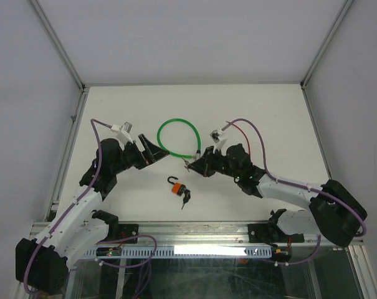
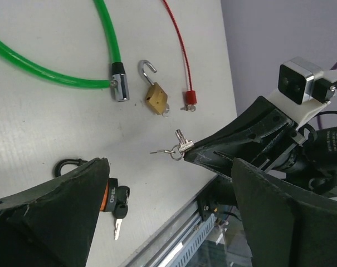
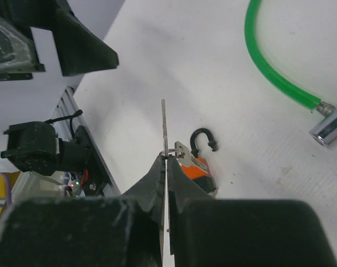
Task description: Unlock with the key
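My right gripper [image 3: 166, 158] is shut on a small silver key [image 3: 164, 127], whose thin blade sticks out past the fingertips; a second key [image 3: 181, 150] hangs from the same ring. The left wrist view shows this key [image 2: 179, 147] held above the table. Just beyond it lies an orange and black padlock [image 3: 200, 166] with its shackle open and its own keys [image 1: 186, 199] attached. A brass padlock [image 2: 156, 95], shackle also open, lies near the green cable's silver end [image 2: 119, 88]. My left gripper [image 2: 169, 164] is open and holds nothing, to the left of the padlocks [image 1: 147, 151].
A green cable loop [image 1: 179, 137] lies at the table's middle back. A thin red cable [image 2: 176, 47] with a red end cap [image 2: 190, 98] runs beside it. The table's metal front rail [image 2: 185, 233] runs along the front edge, well in front of both grippers.
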`<action>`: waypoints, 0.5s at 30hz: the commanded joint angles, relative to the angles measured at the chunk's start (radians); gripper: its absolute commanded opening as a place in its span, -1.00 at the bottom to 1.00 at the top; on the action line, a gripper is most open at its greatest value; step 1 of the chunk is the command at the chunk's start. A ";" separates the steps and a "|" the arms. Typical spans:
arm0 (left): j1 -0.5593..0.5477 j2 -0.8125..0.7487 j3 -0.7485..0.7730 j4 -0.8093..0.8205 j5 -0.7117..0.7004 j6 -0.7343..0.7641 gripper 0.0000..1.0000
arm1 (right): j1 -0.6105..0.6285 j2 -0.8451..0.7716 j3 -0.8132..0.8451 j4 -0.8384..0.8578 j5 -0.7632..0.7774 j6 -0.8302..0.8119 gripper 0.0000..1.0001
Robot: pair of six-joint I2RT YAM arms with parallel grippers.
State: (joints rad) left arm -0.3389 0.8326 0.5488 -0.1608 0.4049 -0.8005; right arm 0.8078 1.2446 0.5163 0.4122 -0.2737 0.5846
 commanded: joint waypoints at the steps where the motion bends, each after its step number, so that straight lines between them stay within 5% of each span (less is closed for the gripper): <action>1: -0.005 -0.038 -0.047 0.252 0.068 -0.096 0.86 | 0.022 -0.010 -0.032 0.339 0.017 0.077 -1.00; 15: -0.062 -0.067 -0.131 0.553 0.102 -0.163 0.44 | 0.077 0.103 -0.017 0.682 -0.047 0.152 -1.00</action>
State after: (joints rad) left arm -0.3824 0.7898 0.4252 0.2394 0.4854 -0.9440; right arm 0.8692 1.3308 0.4603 0.9310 -0.2947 0.7116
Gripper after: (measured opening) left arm 0.746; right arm 0.006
